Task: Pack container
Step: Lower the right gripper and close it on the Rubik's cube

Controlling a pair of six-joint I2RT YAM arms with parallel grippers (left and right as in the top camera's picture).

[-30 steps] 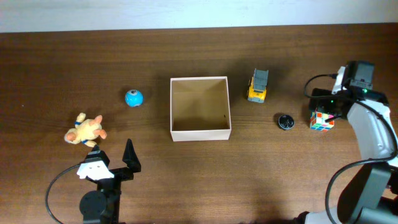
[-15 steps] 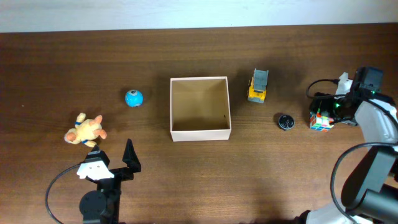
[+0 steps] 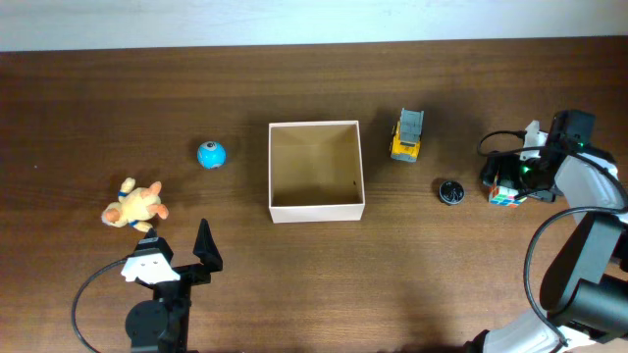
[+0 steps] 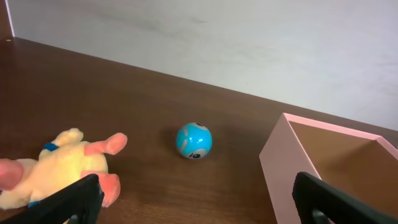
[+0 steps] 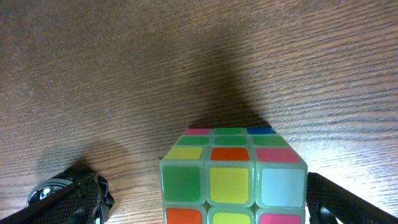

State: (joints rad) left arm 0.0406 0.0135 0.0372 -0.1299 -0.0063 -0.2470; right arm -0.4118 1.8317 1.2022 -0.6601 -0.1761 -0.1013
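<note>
**Right gripper spread around the cube**

The right gripper [image 5: 205, 190] sits well right of the container [image 3: 316, 211], jaws wide, with a glossy plastic cube [image 5: 233, 155] between them — contact unclear. The container is a square cardboard box, white outside, tan within. Off its front-left corner the left gripper [image 4: 196, 186] gapes, holding nothing — a plush toy [image 4: 56, 165] and a smooth blue ball [image 4: 193, 140] lie left of the container.

The counter [image 3: 392, 284] is seen as grained wood, the box [image 3: 316, 210] as matt cardboard, the cube [image 5: 230, 183] as glossy plastic.

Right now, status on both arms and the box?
Left gripper open, holding nothing. Right gripper open, fingers straddling puzzle cube. Container empty. Nothing blocking it.
</note>
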